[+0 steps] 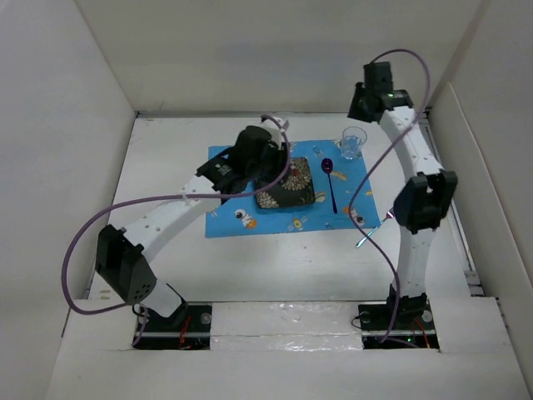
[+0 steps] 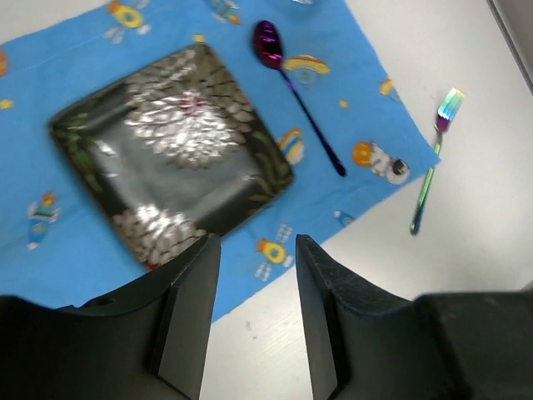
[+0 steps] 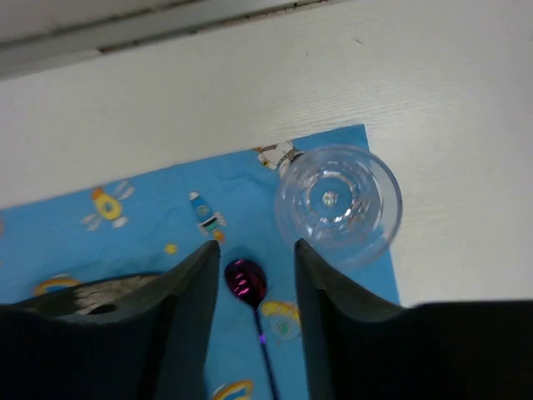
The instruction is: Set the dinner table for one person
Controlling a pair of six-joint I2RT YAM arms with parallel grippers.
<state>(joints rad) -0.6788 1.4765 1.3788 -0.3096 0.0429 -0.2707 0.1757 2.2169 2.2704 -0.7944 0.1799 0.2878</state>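
Note:
On the white dinner table [image 1: 166, 175] lies a blue cartoon cloth [image 1: 233, 221]. A dark square floral plate [image 1: 291, 193] sits on the cloth. A purple spoon [image 1: 331, 179] lies to its right and a clear glass [image 1: 353, 142] stands at the cloth's far right corner. An iridescent fork [image 1: 363, 242] lies on the bare table, right of the cloth. My left gripper [image 2: 256, 250] is open and empty above the plate's [image 2: 171, 150] near edge. My right gripper [image 3: 256, 254] is nearly closed and empty, high above the spoon's bowl [image 3: 246, 279], beside the glass [image 3: 339, 200].
White walls bound the table on the left, back and right. In the left wrist view the spoon [image 2: 296, 87] lies on the cloth [image 2: 358, 100] and the fork [image 2: 433, 162] on the bare table [image 2: 483, 250]. A purple cable loops off each arm.

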